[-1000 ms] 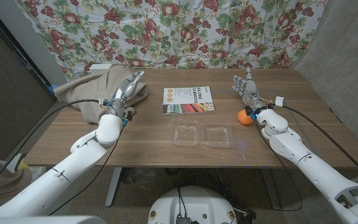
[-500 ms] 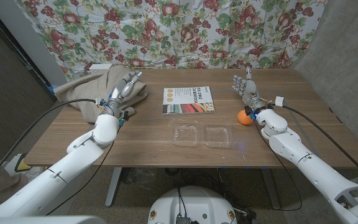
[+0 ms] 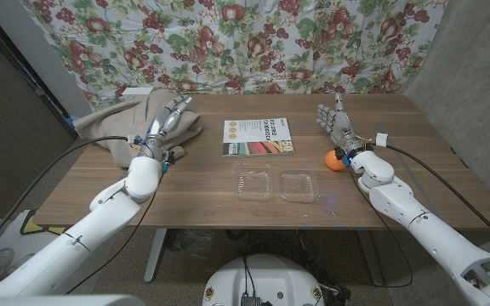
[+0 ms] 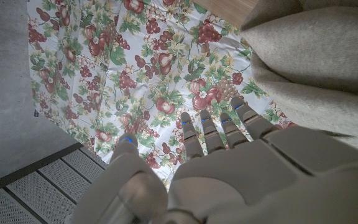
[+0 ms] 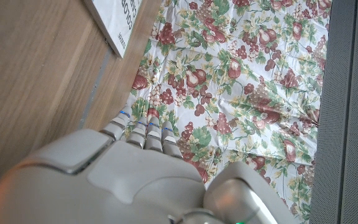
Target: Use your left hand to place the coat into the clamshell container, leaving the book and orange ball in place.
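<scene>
Beige coat [image 3: 126,126] crumpled at table's far left corner; clear clamshell container [image 3: 276,184] open, near front centre.

The left hand [image 3: 167,123] now sits slightly further toward 11 o'clock over the coat [image 3: 126,127], its fingers [image 3: 179,106] reaching deeper across the fabric.

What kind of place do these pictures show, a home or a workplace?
Probably a makeshift robot test room, not a home: a floral cloth backdrop hangs behind the wooden table, cables run along the arms, and the coat, book and clamshell container look laid out as props.
</scene>
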Controlling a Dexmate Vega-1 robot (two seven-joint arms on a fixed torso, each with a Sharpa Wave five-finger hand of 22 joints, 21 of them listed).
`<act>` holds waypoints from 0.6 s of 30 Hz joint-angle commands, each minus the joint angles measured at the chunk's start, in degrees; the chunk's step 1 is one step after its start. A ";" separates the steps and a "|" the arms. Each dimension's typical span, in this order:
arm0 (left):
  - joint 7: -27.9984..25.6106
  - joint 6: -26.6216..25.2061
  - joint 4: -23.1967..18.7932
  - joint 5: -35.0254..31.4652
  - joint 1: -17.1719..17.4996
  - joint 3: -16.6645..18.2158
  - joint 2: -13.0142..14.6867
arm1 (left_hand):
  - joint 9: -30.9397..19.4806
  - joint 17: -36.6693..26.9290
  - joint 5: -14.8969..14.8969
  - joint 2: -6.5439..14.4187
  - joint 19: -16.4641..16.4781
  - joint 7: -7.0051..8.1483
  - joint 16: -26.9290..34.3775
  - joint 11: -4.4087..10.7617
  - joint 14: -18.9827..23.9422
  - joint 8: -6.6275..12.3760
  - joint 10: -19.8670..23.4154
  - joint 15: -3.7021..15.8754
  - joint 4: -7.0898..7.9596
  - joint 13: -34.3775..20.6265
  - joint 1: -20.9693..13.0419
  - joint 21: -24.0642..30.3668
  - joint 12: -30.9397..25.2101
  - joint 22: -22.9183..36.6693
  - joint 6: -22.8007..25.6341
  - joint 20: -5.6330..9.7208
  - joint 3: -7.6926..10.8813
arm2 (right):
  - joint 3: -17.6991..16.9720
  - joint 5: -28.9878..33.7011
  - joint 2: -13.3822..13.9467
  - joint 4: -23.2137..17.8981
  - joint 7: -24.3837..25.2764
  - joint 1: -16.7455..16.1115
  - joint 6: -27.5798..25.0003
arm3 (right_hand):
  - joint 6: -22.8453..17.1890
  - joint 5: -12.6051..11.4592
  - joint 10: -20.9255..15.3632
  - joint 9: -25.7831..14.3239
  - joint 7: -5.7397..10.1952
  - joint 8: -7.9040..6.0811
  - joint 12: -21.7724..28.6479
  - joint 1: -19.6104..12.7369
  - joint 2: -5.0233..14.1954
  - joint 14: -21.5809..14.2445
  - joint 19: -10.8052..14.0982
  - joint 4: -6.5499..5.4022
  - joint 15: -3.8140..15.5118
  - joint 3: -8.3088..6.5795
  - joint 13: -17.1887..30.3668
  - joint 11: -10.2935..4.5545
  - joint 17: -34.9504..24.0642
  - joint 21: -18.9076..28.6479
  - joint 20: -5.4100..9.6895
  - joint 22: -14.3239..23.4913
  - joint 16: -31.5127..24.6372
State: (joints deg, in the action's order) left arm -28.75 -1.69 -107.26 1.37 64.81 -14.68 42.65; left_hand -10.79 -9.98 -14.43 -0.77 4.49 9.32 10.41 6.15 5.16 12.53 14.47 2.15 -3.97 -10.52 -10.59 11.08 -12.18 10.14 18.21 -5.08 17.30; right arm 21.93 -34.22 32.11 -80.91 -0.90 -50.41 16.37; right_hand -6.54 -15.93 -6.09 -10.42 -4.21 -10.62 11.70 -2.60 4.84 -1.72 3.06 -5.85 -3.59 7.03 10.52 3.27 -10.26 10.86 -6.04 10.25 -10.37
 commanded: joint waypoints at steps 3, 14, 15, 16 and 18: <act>0.08 -0.54 -0.02 -0.60 -1.39 -0.89 -0.79 | -0.13 -0.19 -0.12 -0.06 0.29 -0.09 0.34 0.04 -0.22 -0.11 0.72 1.52 -0.53 -0.32 -0.76 0.43 0.13 0.10 0.26 0.31 0.38 | -1.53 -0.77 1.75 -1.99 0.19 -2.03 0.48 | -0.34 -0.07 0.03 -0.18 -0.11 -0.15 0.28 -0.78 0.66 0.37 -0.19 0.12 0.18 -0.21 0.21 0.18 -0.22 0.30 0.69 0.17 -0.14; -0.11 -2.89 1.47 -3.64 -4.46 -3.45 -1.24 | -0.14 -0.21 -0.09 -0.13 0.41 -0.10 0.33 0.09 -0.27 -0.11 0.85 1.51 -0.90 -0.32 -1.15 0.44 0.14 0.11 0.45 0.34 0.53 | -1.96 -1.21 1.80 -1.68 -0.40 -2.37 1.36 | -0.42 -0.08 0.02 -0.18 -0.22 -0.21 0.32 -0.86 0.72 0.43 -0.20 0.17 0.61 -0.32 0.21 0.28 -0.22 0.34 0.99 0.16 -0.16; 0.03 -2.25 2.22 -3.32 -4.85 -3.58 -1.53 | -0.14 -0.21 -0.08 -0.14 0.37 -0.10 0.29 0.09 -0.37 -0.11 0.84 1.59 -0.96 -0.33 -1.20 0.43 0.15 0.11 0.47 0.34 0.55 | -2.05 -1.34 1.77 -1.85 -0.28 -2.43 1.30 | -0.43 -0.09 0.06 -0.18 -0.22 -0.22 0.31 -0.87 0.73 0.45 -0.19 0.18 0.76 -0.33 0.20 0.14 -0.21 0.35 1.06 0.16 -0.16; 0.12 -1.99 2.68 -3.27 -5.14 -3.69 -1.58 | -0.14 -0.21 -0.08 -0.14 0.37 -0.08 0.28 0.11 -0.42 -0.11 0.86 1.64 -0.99 -0.33 -1.24 0.42 0.15 0.11 0.49 0.34 0.57 | -2.08 -1.38 1.91 -2.11 -0.29 -2.45 1.11 | -0.44 -0.09 0.05 -0.18 -0.23 -0.23 0.32 -0.88 0.73 0.45 -0.15 0.18 0.85 -0.34 0.20 0.07 -0.21 0.36 1.11 0.16 -0.16; -0.14 -3.02 2.54 -4.29 -5.45 -4.03 -1.22 | -0.14 -0.22 -0.07 -0.15 0.37 -0.04 0.24 0.09 -0.52 -0.09 0.91 1.70 -1.05 -0.33 -1.30 0.42 0.14 0.11 0.58 0.36 0.59 | -2.05 -1.33 2.45 -2.84 -0.33 -2.38 0.28 | -0.48 -0.09 0.03 -0.18 -0.24 -0.25 0.33 -0.90 0.75 0.41 -0.15 0.19 0.87 -0.36 0.20 0.09 -0.21 0.37 1.15 0.16 -0.18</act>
State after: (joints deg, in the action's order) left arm -29.01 -3.39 -106.66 -0.82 61.97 -16.81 41.61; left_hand -10.79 -9.98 -14.43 -1.06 4.49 9.32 10.41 6.25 5.13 12.53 14.99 2.18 -4.46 -10.52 -11.07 11.08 -12.18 10.14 18.21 -5.08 17.76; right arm 20.34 -35.25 33.73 -82.54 -1.04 -52.37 17.09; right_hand -6.62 -15.93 -6.09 -10.42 -4.29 -10.62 11.70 -2.90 5.14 -1.23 2.90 -5.60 -3.06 6.78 10.52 3.27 -10.26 10.86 -5.16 10.25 -10.37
